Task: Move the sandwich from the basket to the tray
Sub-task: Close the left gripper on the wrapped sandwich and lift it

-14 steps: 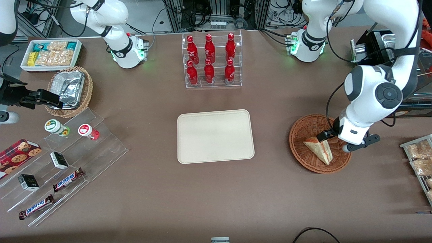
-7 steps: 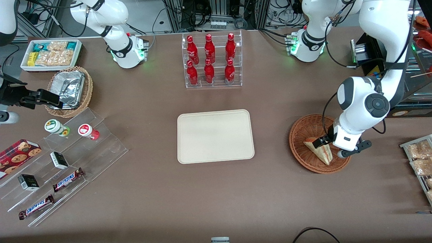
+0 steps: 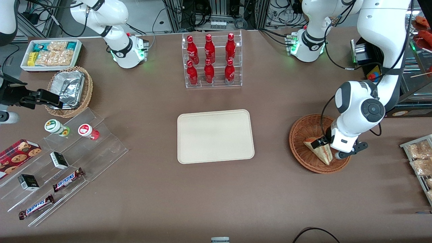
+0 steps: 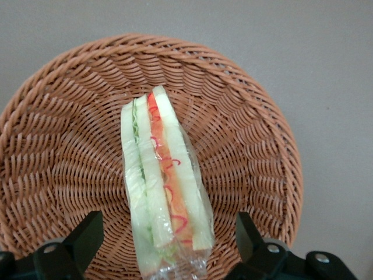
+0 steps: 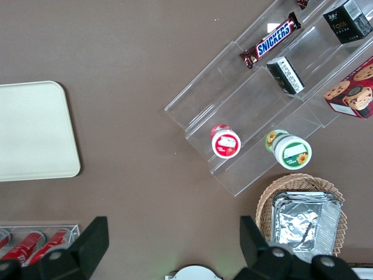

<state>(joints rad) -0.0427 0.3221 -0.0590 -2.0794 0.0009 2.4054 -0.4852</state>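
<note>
Over the last second I have dropped my gripper (image 4: 166, 245) lower into the wicker basket (image 3: 305, 130), so the grasp is close. My fingers (image 4: 84, 239) stand spread, one on each side of the plastic-wrapped sandwich (image 4: 163, 186), which rests on edge inside the basket, not yet pinched. The cream tray (image 3: 215, 136) lies bare at nine o'clock from the basket across open brown tabletop (image 3: 270, 195); a rack of red bottles (image 3: 211, 60) stands at the tray's twelve o'clock.

Place: robotics lab staged as a snack shop
Evidence: cable racks (image 3: 219, 13), brown table (image 3: 152, 189), cola bottle display (image 3: 211, 60) (acrylic)
</note>
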